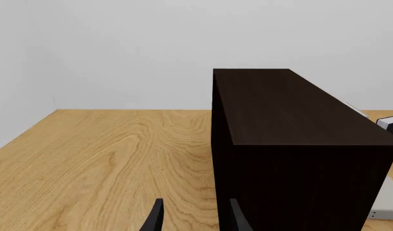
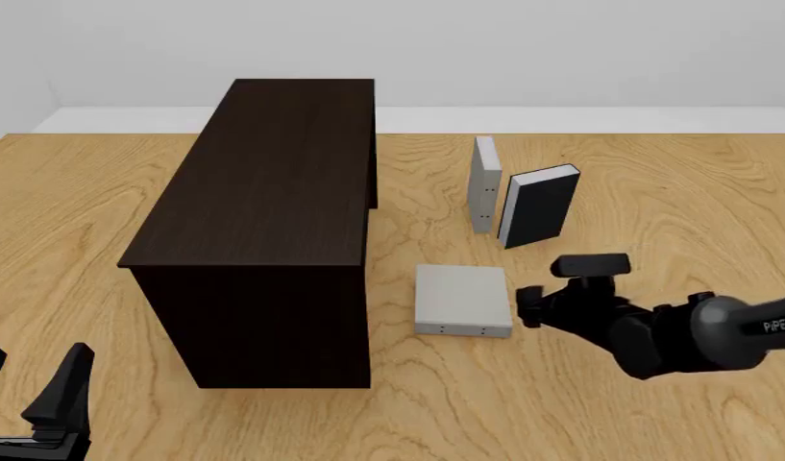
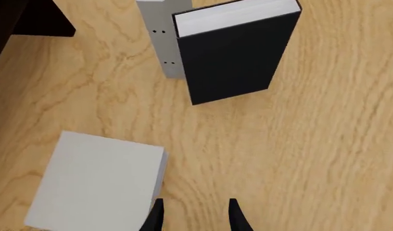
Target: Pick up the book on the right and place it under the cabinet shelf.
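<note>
The book [image 2: 463, 300] is light grey and squarish, and it lies flat on the table just right of the cabinet shelf [image 2: 270, 211], a long, very dark box. In the right wrist view the book [image 3: 94, 180] lies beside one finger of my right gripper [image 3: 195, 216]. That gripper is open with nothing between its fingers. From the front, my right gripper [image 2: 526, 307] hovers at the book's right edge. My left gripper [image 2: 27, 379] is open at the near left corner, in front of the cabinet shelf [image 1: 292, 144], and it holds nothing.
Behind the flat book, a second light-grey book [image 2: 483, 182] stands upright. A black-covered book [image 2: 540, 205] with white page edges leans just right of it. Both also show in the right wrist view, the black book [image 3: 232, 57] nearest. Bare wooden table [image 2: 674, 192] surrounds them.
</note>
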Controlling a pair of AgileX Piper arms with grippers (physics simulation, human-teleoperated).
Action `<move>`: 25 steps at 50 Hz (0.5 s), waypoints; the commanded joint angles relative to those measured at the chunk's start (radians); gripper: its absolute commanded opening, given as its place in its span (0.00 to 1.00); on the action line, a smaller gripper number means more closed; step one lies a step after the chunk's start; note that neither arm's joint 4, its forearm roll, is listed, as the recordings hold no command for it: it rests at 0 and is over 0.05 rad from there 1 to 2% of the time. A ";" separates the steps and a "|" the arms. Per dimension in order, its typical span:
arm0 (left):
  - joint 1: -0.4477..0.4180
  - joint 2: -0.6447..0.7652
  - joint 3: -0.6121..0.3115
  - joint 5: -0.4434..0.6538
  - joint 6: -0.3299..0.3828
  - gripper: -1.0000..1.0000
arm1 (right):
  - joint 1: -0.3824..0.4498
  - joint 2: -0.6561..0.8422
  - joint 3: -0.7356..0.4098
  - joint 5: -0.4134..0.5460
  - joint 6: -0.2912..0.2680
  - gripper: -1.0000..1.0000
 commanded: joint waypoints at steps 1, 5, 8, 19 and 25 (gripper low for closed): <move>0.000 0.000 0.000 0.000 0.000 1.00 | 0.035 0.046 -0.018 -0.011 0.007 1.00; 0.000 0.003 0.000 -0.003 0.000 1.00 | 0.045 0.055 -0.026 -0.009 0.009 1.00; 0.000 0.003 0.000 -0.003 0.000 1.00 | 0.058 0.060 -0.033 -0.006 0.013 1.00; 0.000 0.003 0.000 -0.003 0.000 1.00 | 0.091 0.073 -0.053 0.005 0.016 1.00; 0.000 0.003 0.000 -0.003 0.001 1.00 | 0.120 0.079 -0.062 0.007 0.025 1.00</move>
